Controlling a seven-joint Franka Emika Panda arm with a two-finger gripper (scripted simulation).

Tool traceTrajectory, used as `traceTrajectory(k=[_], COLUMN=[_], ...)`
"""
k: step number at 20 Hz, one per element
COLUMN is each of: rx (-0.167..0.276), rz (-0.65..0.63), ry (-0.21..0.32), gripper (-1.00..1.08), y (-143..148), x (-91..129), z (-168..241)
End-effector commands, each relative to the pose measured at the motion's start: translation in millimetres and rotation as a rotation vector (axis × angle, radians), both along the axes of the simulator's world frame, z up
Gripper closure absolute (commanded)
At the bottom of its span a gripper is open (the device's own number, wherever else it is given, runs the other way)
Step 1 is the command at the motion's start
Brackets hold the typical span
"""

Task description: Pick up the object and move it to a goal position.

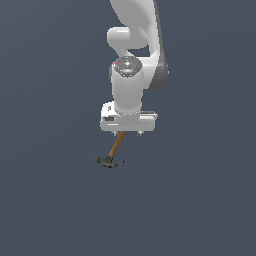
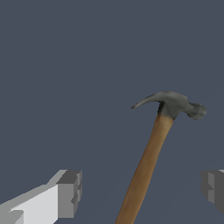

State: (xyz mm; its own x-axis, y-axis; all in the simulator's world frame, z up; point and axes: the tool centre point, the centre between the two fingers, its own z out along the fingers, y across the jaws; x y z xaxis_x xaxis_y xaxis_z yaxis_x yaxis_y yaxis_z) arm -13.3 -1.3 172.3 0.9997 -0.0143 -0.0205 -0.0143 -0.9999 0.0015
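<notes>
Your tool stood wide apart over the hammer lying on the table, handle roughly midway between the fingers.

In the exterior view, the claw hammer lies on the floor directly beneath the gripper. Its head points toward the exterior view's left; its handle runs up under the gripper. In the wrist view, the handle sits between the fingertips, apart from both.
</notes>
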Motion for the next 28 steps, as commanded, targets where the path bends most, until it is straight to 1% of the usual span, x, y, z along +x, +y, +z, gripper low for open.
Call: traceTrajectory(k=[1, 10, 16, 22, 28], rx=[0.000, -0.002, -0.002, 0.001, 0.004], rz=[0.000, 0.030, 0.024, -0.039, -0.159], ry=[0.000, -0.015, -0.015, -0.015, -0.016], gripper=[-0.92, -0.92, -0.92, -0.92, -0.92], y=[0.0, -9.4, -9.3, -10.6, -13.5], x=[0.0, 2.3, 1.8, -4.2, -16.9], z=[0.0, 6.2, 4.8, -9.9, -36.8])
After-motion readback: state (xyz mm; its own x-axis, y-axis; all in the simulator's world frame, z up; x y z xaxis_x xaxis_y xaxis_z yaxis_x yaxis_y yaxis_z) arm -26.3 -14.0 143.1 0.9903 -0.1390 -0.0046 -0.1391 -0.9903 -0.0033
